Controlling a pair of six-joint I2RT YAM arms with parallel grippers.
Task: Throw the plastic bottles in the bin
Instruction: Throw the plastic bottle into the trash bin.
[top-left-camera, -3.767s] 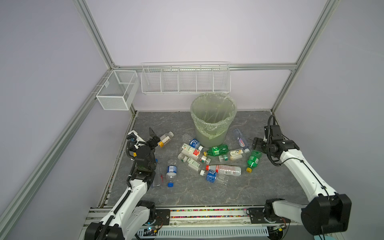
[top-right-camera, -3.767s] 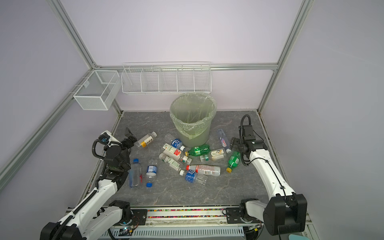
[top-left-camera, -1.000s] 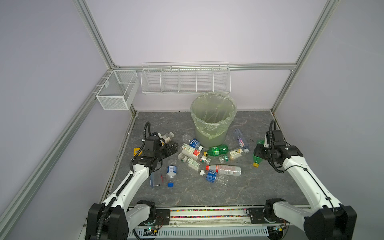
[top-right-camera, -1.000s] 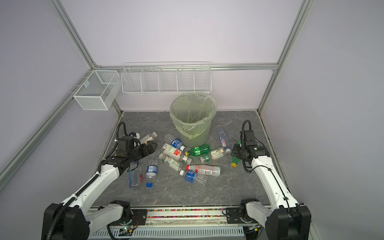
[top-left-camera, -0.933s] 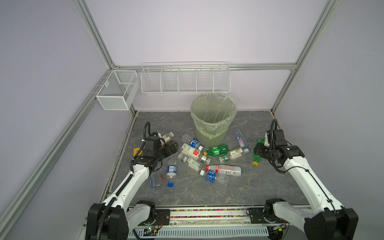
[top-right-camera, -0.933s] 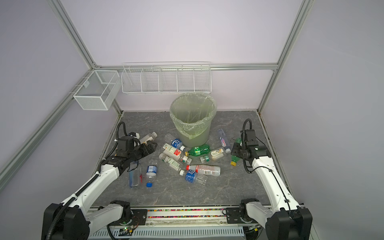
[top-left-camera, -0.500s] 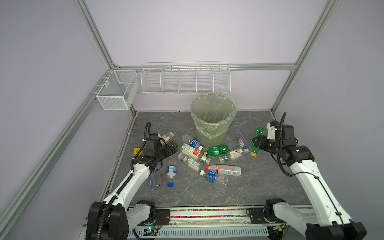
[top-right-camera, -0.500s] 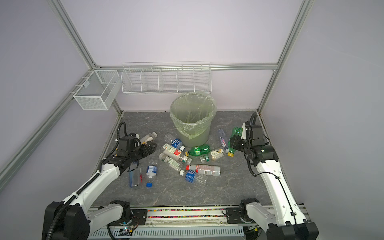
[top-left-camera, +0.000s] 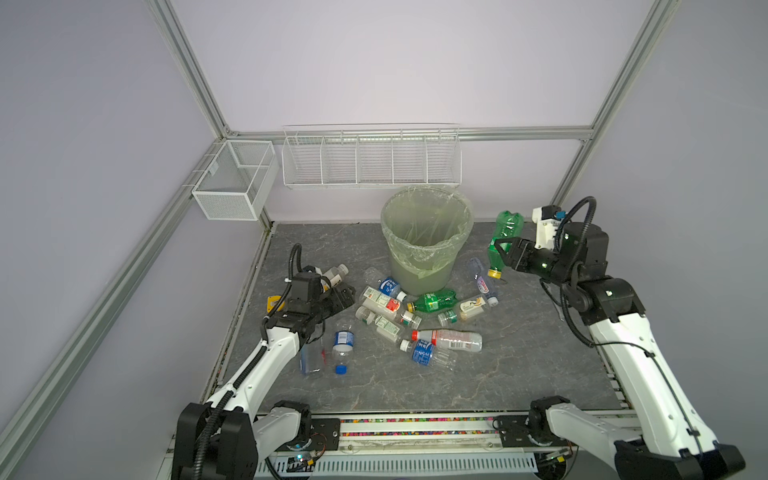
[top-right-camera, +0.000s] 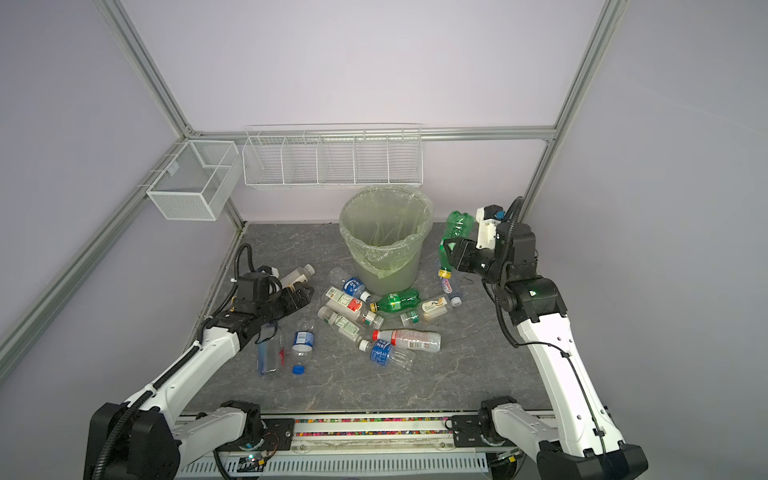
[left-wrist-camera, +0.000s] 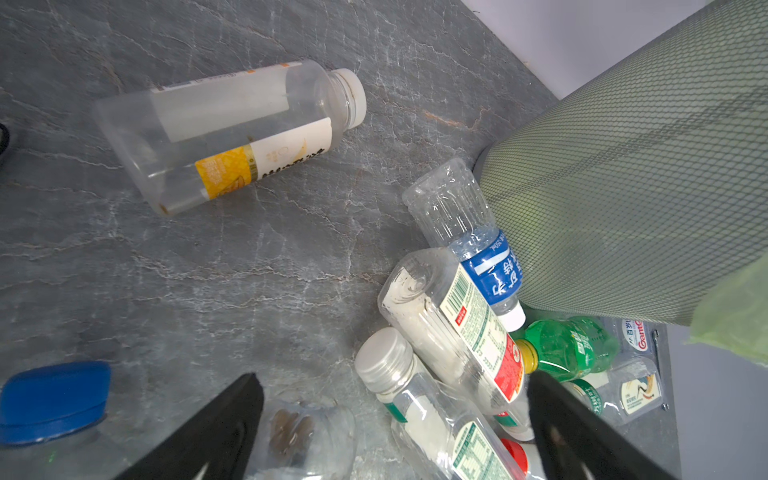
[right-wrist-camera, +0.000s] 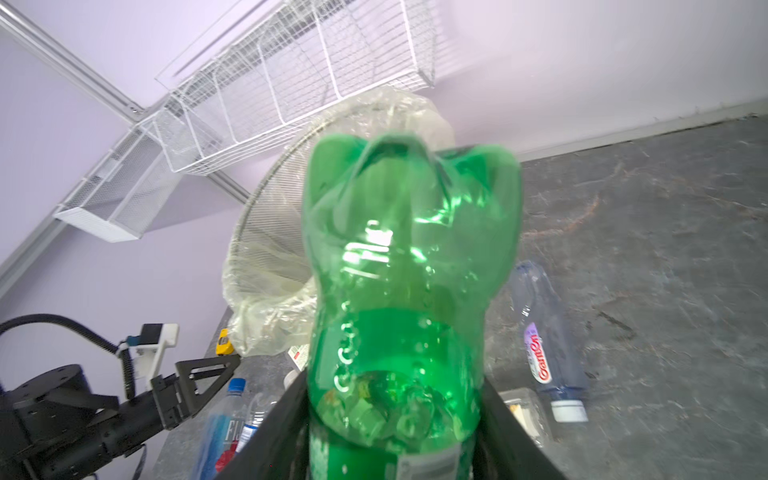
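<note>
Right gripper clenched on green bottle, cap down, lifted clear at right-centre of frame, just right of bin; left gripper jaws spread wide, low at left-centre; loose bottles scattered on floor in front of bin.

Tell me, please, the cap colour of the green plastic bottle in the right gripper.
The green plastic bottle has a yellow cap, clearest in a top view.
</note>
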